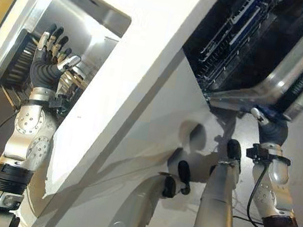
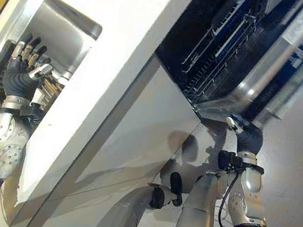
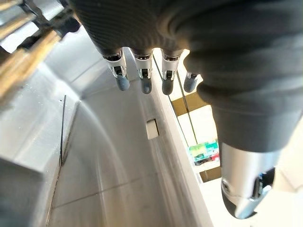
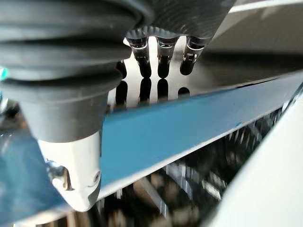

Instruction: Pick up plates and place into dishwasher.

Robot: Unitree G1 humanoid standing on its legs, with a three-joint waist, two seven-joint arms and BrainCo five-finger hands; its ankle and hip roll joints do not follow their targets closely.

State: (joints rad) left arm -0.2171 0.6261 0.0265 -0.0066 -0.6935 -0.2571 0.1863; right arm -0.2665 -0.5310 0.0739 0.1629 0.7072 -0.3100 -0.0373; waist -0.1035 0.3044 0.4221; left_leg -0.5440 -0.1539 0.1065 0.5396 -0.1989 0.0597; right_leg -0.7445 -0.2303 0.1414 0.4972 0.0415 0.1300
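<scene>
Take the sink [image 1: 106,20] as your landmark: your left hand [image 1: 52,61] is raised inside its steel basin with fingers [image 3: 144,85] spread straight and the thumb [image 3: 244,194] apart, holding nothing. Just beside that hand, lower in the basin, sit some metal and wood-toned pieces [image 1: 74,85] too crowded to name; I cannot make out a plate among them, so I cannot tell you where the plates are or count them. Well away from the sink, across the white tabletop [image 1: 144,89], one dishwasher [image 1: 269,46] stands open, its dark rack showing. Your right hand [image 1: 262,118] is at the edge of its steel door [image 4: 189,127], fingers [image 4: 163,64] straight over the shiny metal, open and holding nothing. Expect any plate to be stiff, breakable and slippery when wet; I'd pinch it at the rim, thumb on one face, fingers behind.
</scene>
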